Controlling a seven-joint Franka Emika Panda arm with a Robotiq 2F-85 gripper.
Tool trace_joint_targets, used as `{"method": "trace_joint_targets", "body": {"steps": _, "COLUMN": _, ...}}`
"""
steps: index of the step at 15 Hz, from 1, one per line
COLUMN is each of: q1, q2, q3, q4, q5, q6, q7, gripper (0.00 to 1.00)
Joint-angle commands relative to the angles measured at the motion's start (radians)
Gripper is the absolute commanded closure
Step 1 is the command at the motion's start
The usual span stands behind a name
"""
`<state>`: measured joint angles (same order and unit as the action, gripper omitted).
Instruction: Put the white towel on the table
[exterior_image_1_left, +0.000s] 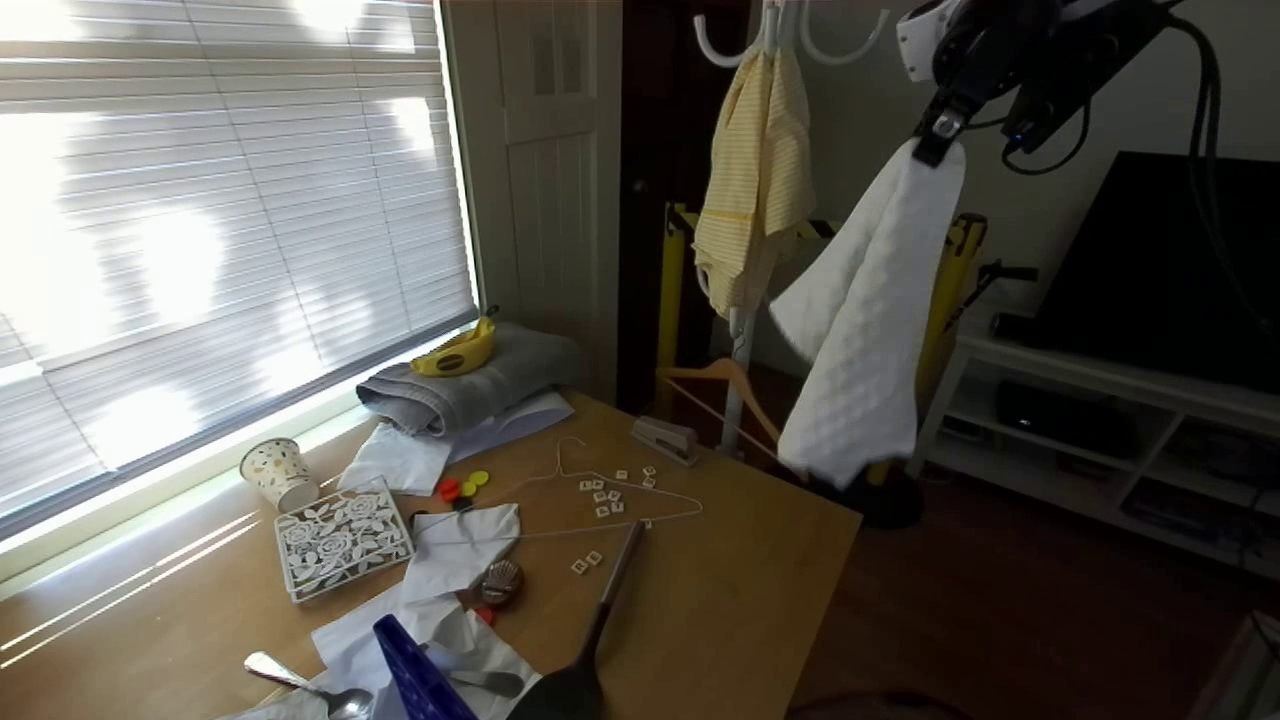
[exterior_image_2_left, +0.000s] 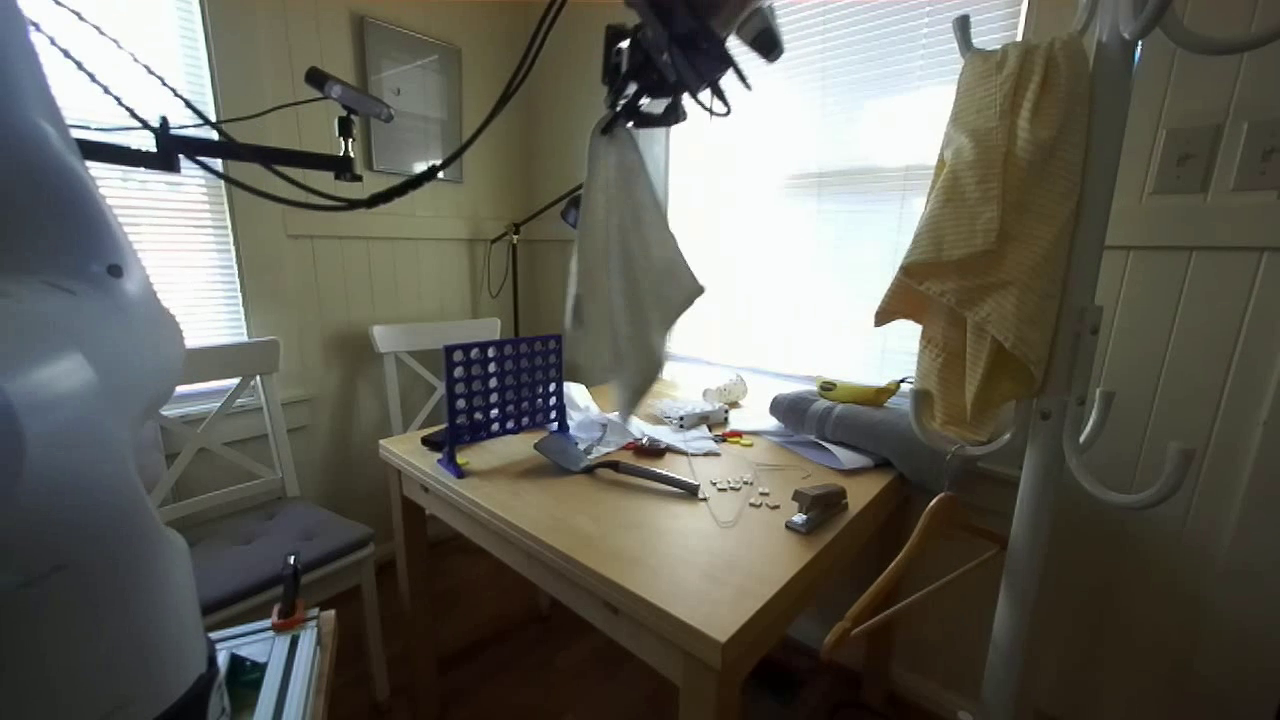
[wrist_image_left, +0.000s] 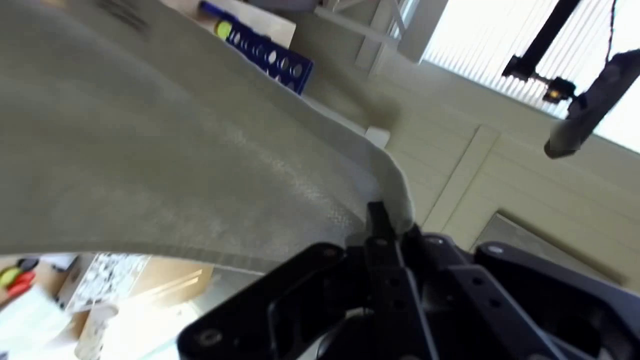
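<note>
The white towel hangs limp in the air from my gripper in both exterior views (exterior_image_1_left: 865, 320) (exterior_image_2_left: 625, 260). My gripper (exterior_image_1_left: 937, 150) is also high up in an exterior view (exterior_image_2_left: 630, 118), its fingers pinching the towel near its top end. In the wrist view the gripper (wrist_image_left: 396, 220) is shut on a fold of the towel (wrist_image_left: 200, 155), which fills much of the left side. The table (exterior_image_1_left: 730, 610) has a light brown wooden top, also visible in an exterior view (exterior_image_2_left: 620, 530). The towel's lower end is apart from the tabletop; its exact position over it is unclear.
A coat rack (exterior_image_2_left: 1040, 520) holds a cream-yellow cloth (exterior_image_1_left: 755, 180) and a wooden hanger (exterior_image_2_left: 905, 570). On the table are a blue upright game frame (exterior_image_2_left: 505, 390), a spatula (exterior_image_2_left: 640, 472), a stapler (exterior_image_2_left: 817, 505), letter tiles, papers, a cup (exterior_image_1_left: 280, 475) and a folded grey cloth (exterior_image_1_left: 520, 370).
</note>
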<state>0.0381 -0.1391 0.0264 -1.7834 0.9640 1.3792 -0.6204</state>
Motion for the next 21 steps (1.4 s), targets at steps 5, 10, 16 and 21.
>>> {"method": "trace_joint_targets", "body": {"steps": 5, "q1": 0.125, "q2": 0.125, "q3": 0.147, "q4": 0.004, "q5": -0.320, "q6": 0.000, "q7": -0.011, "gripper": 0.99}}
{"method": "trace_joint_targets", "body": {"steps": 10, "q1": 0.166, "q2": 0.190, "q3": 0.186, "q4": 0.029, "q5": -0.601, "q6": 0.073, "q7": 0.006, "gripper": 0.99}}
{"method": "trace_joint_targets", "body": {"steps": 16, "q1": 0.161, "q2": 0.180, "q3": 0.184, "q4": 0.004, "q5": -0.577, "q6": 0.075, "q7": -0.008, "gripper": 0.95}}
{"method": "trace_joint_targets", "body": {"steps": 21, "q1": 0.215, "q2": 0.253, "q3": 0.226, "q4": -0.048, "q5": -0.654, "q6": 0.503, "q7": 0.246, "gripper": 0.99}}
